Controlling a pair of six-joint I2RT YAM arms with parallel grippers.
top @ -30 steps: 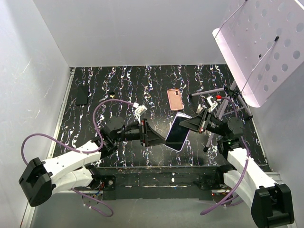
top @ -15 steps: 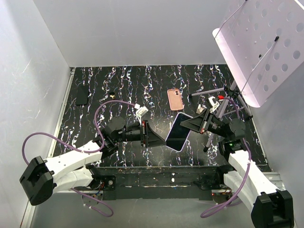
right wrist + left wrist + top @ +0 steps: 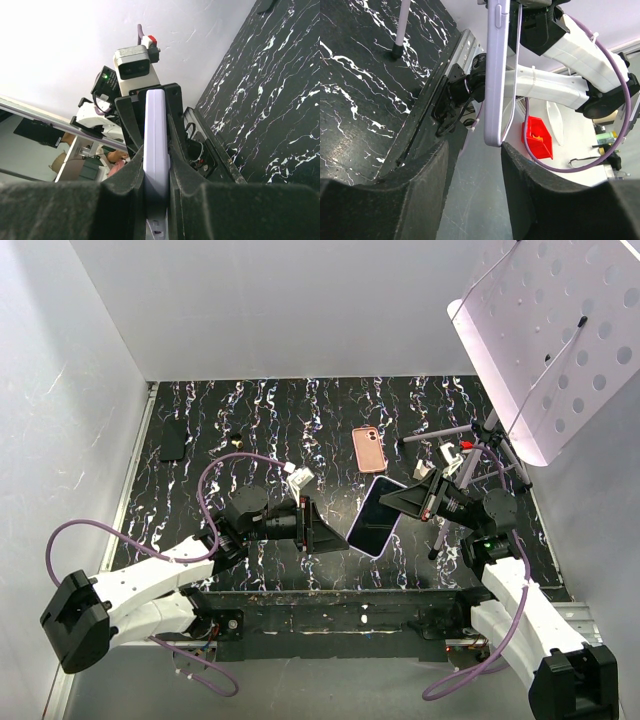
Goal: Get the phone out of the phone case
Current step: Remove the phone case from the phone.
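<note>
A phone in a lavender case (image 3: 373,516) hangs tilted above the front middle of the table. My right gripper (image 3: 408,502) is shut on its upper right part; in the right wrist view the fingers (image 3: 184,175) clamp the lavender edge (image 3: 156,135) from both sides. My left gripper (image 3: 330,531) is open at the phone's lower left end. In the left wrist view the phone (image 3: 495,75) stands edge-on above the jaw gap (image 3: 472,152), its lower end beside the right finger (image 3: 530,185). A thin lavender rim (image 3: 512,107) bows out from that end.
A pink phone-shaped item (image 3: 368,448) lies on the black marbled table (image 3: 250,430) behind the held phone. A dark flat phone-like item (image 3: 172,438) lies at the far left. A tripod with a perforated white panel (image 3: 545,340) stands at the right, its legs (image 3: 440,432) close to my right arm.
The held phone and both grippers have shifted only slightly. The left gripper stays open at the phone's lower end and the right stays shut on it.
</note>
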